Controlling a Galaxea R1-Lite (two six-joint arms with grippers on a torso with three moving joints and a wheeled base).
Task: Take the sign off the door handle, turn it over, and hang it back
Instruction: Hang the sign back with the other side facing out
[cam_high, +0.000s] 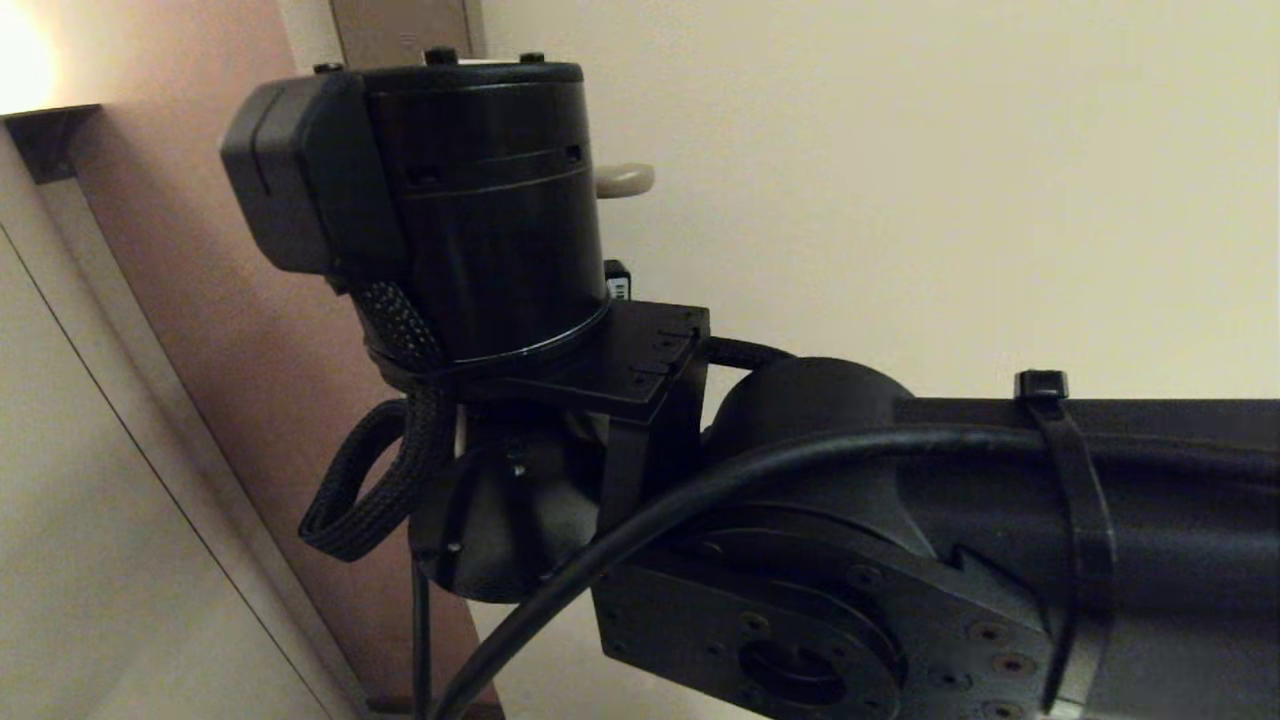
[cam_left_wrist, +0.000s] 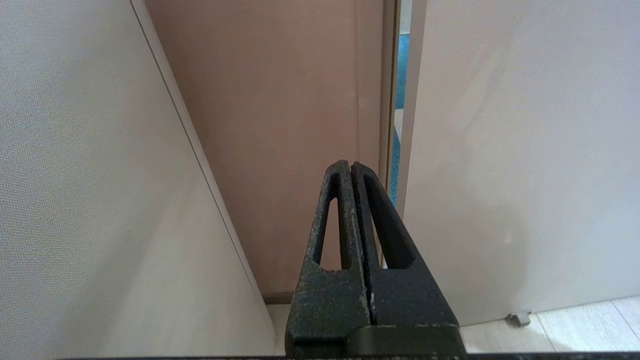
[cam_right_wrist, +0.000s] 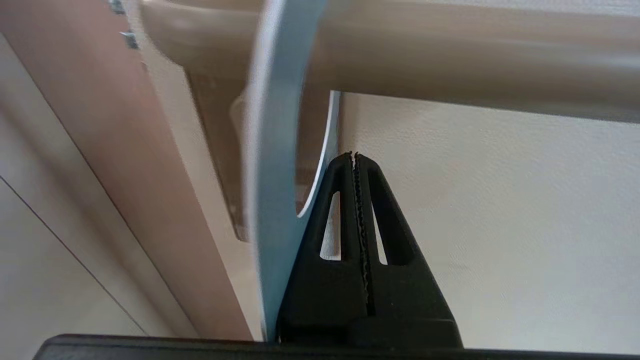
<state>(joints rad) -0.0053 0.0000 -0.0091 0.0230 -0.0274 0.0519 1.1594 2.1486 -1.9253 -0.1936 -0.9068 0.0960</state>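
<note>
Right wrist view: sign (cam_right_wrist: 272, 165) hung edge-on over the door handle (cam_right_wrist: 450, 65)
Right gripper (cam_right_wrist: 354, 156) sat just beside the sign under the lever, jaws pressed together on nothing; left gripper (cam_left_wrist: 350, 165) was parked low, pressed together too, facing the door (cam_left_wrist: 500, 150)

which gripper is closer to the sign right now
Right. The right gripper sits shut beside the sign, under the door handle. The left gripper, shut, faces the door edge, no sign near.
</note>
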